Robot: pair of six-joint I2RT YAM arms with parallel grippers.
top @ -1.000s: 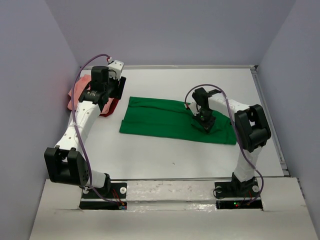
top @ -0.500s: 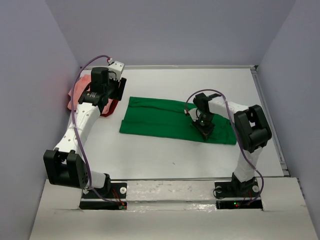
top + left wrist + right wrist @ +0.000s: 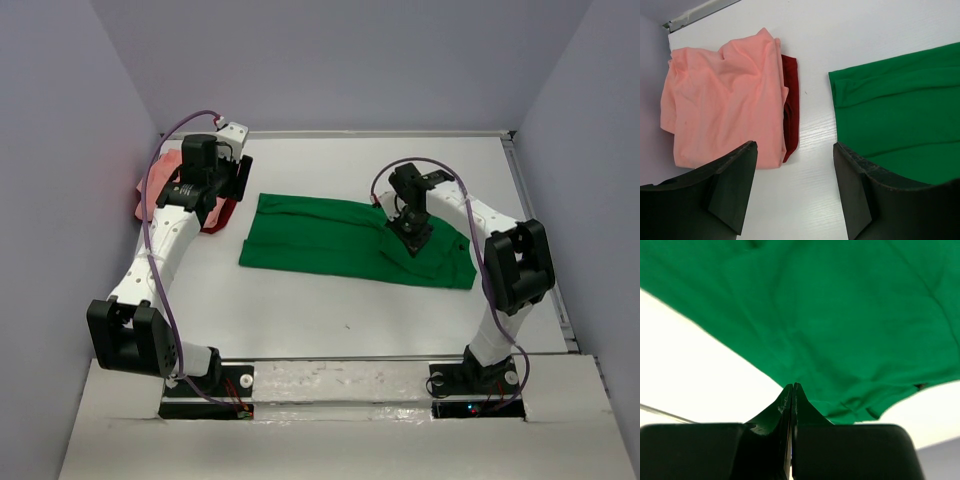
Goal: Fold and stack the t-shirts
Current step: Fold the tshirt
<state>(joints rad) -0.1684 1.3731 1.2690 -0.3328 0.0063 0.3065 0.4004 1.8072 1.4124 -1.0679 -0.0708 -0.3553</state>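
A bright green t-shirt [image 3: 330,240] [image 3: 900,125] [image 3: 840,315] lies spread flat across the middle of the table. My right gripper [image 3: 412,232] [image 3: 791,386] sits over its right part, jaws pressed together above the cloth, which lies nearly flat below them. A folded salmon-pink t-shirt [image 3: 725,100] [image 3: 145,195] lies at the far left on top of a dark red one [image 3: 791,100] [image 3: 218,215], of which only an edge shows. My left gripper [image 3: 238,178] [image 3: 795,147] hangs open over bare table between the pink pile and the green shirt's left edge, with nothing in it.
The white table [image 3: 330,320] is closed in by grey walls on three sides, with a raised rail [image 3: 540,240] along its right edge. The pink pile lies tight against the left wall. Both arm bases stand at the near edge.
My right gripper has risen a little over the green shirt's right part. The left arm has barely moved.
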